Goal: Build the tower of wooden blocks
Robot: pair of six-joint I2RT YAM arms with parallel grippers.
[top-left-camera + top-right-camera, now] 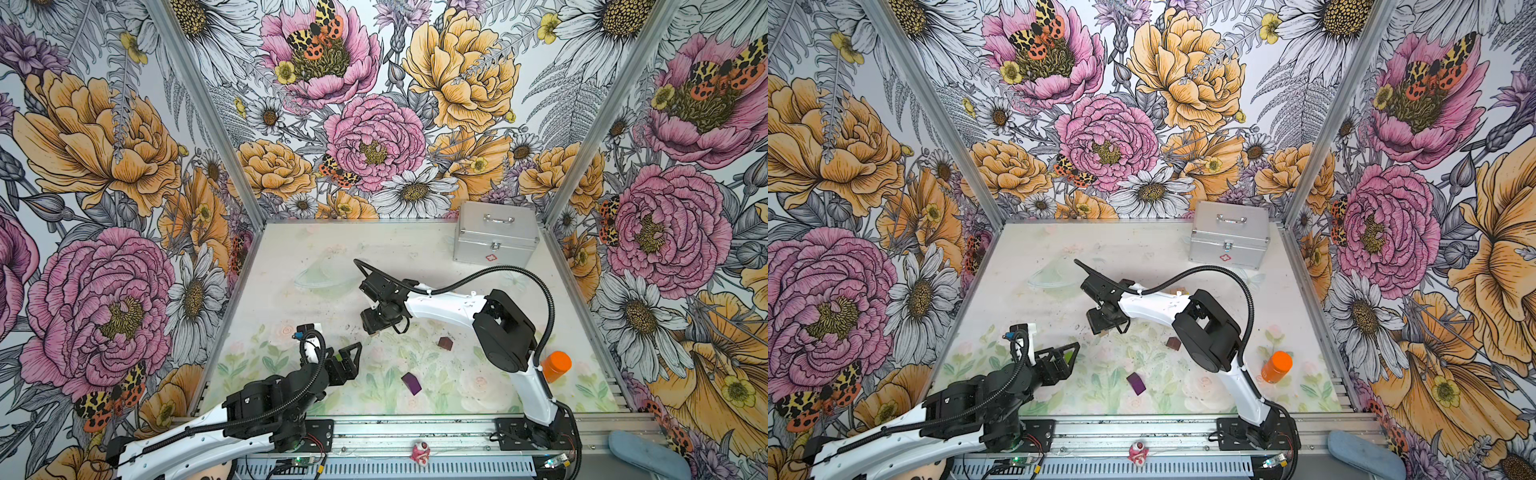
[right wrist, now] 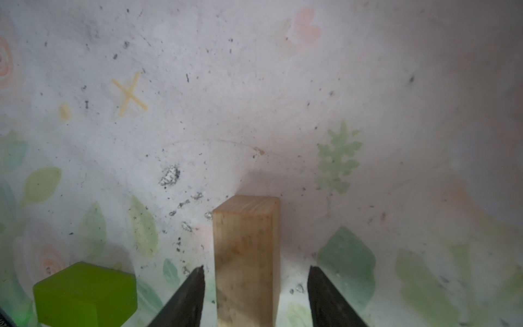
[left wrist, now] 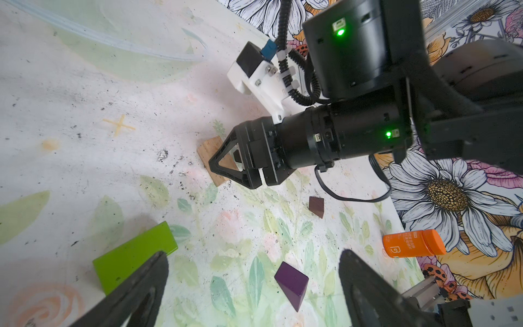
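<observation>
The work surface is a pale table [image 1: 415,249] with a faded leaf-and-flower print. Floral walls [image 1: 374,124] enclose it on three sides.

**Progress.** Treat the tower as not begun. In every view, no block rests on another, and each visible block lies singly on the table. All stacking is left to do, starting with the base layer.

**Layout, front rail inward**

1. The purple block [image 1: 411,383] lies alone near the front, well apart from both grippers. The bottle [image 1: 556,365] stands at the right edge and is not part of the build.
2. The left gripper [image 1: 351,352] has its jaws spread wide and holds nothing. The green block [image 3: 133,252] lies flat beside one of its fingers and is partly hidden by that finger. They do not touch.
3. The brown block [image 1: 445,343] lies right of centre, near the right arm but clear of its gripper.
4. The right gripper [image 2: 256,270] sits low over the tan block [image 2: 246,226], with one finger on either side of it. The right wrist view shows a strip of table between each finger and the wood, so read the jaws as parted and straddling, not clamping. The left wrist view shows this block lying flat on the table.
5. The case [image 1: 496,235] stands in the far right corner, well away from the blocks.
</observation>
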